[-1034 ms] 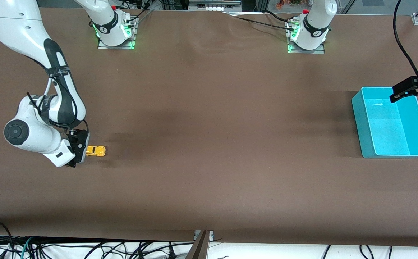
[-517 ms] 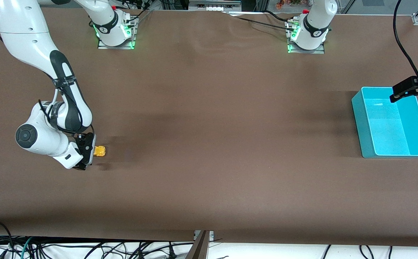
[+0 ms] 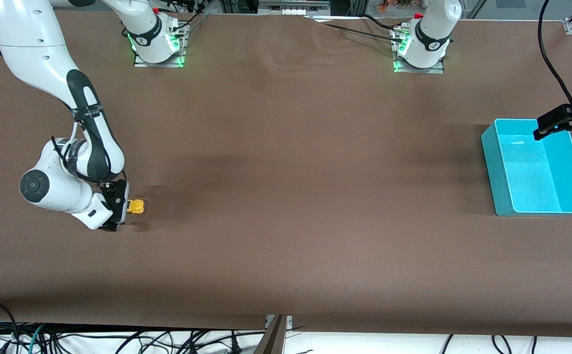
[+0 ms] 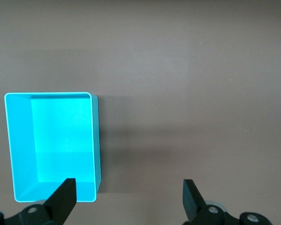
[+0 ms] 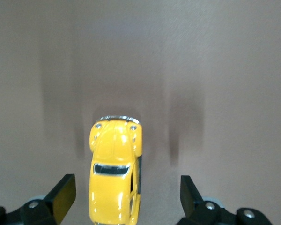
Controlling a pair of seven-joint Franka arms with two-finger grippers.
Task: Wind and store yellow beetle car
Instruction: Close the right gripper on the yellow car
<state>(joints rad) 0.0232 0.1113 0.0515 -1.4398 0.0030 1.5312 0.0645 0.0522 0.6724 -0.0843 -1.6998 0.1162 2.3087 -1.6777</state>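
Front view: right gripper (image 3: 118,209) spread wide around the yellow car (image 3: 135,207) near the right arm's table end; left gripper (image 3: 563,123), apart, hangs over the turquoise bin (image 3: 492,162).

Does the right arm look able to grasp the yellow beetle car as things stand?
Probably yes: the right gripper is open and low over the table, with the yellow beetle car lying between its fingers and nothing in the way.

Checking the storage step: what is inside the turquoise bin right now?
Nothing visible: the turquoise bin shows a bare floor. The left gripper, open above it, hides one corner. The yellow beetle car sits on the table between the open right gripper's fingers.
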